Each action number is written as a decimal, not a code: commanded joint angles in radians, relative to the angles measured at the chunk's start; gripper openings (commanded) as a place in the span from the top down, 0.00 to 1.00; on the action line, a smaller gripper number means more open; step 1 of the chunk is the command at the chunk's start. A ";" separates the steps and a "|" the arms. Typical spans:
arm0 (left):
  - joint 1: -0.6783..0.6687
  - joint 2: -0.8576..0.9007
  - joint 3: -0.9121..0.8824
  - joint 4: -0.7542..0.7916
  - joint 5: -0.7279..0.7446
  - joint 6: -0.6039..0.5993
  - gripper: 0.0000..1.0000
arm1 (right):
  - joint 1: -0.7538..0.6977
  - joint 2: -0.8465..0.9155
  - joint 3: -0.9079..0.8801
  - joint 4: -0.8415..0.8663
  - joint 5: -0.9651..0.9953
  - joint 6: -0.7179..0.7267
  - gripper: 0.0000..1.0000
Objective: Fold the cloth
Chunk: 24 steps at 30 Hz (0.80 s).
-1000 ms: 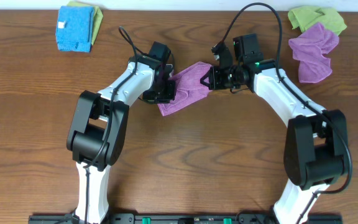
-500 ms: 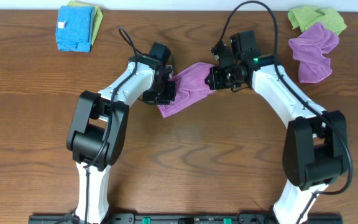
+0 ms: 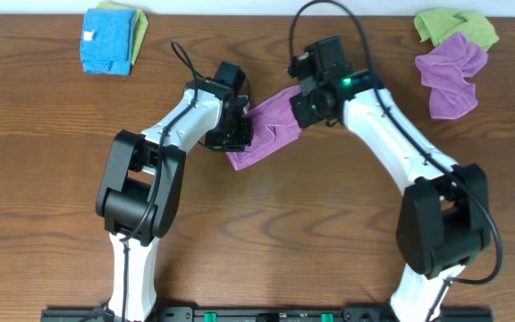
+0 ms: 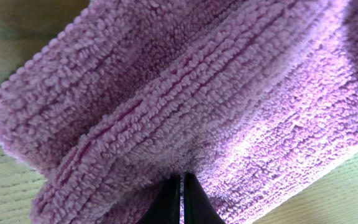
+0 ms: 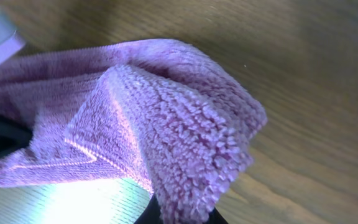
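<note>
The mauve cloth (image 3: 271, 130) hangs partly folded between my two grippers over the middle of the table. My left gripper (image 3: 246, 125) is shut on its left edge. In the left wrist view the black fingertips (image 4: 174, 202) pinch together into the fuzzy pile, and the cloth (image 4: 185, 93) fills almost the whole frame. My right gripper (image 3: 299, 105) is shut on the cloth's far right corner. The right wrist view shows that corner of the cloth (image 5: 166, 118) doubled over and draped from my right gripper (image 5: 182, 216), lifted a little off the wood.
A bright blue cloth (image 3: 107, 43) lies on a green cloth (image 3: 135, 22) at the far left corner. At the far right a green cloth (image 3: 454, 25) and a crumpled purple cloth (image 3: 450, 72) lie together. The black cable (image 3: 325, 13) loops above the right arm.
My right gripper has moved left and slightly away with its corner of the cloth, bringing it closer to the left gripper. The left arm has stayed where it was.
</note>
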State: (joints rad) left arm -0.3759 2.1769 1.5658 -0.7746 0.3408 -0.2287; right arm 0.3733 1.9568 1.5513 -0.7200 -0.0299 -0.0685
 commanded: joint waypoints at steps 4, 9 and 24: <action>-0.004 -0.012 0.004 -0.015 0.020 0.003 0.94 | 0.077 0.004 0.016 -0.006 0.201 -0.110 0.99; 0.001 -0.024 0.007 -0.021 0.024 0.003 0.94 | 0.086 0.007 0.016 -0.018 0.221 -0.113 0.99; 0.162 -0.473 0.021 -0.078 0.026 -0.012 0.94 | 0.087 0.009 0.015 -0.029 0.232 -0.113 0.99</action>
State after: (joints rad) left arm -0.2478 1.7733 1.5703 -0.8207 0.3641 -0.2359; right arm 0.4591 1.9568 1.5513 -0.7448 0.1844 -0.1669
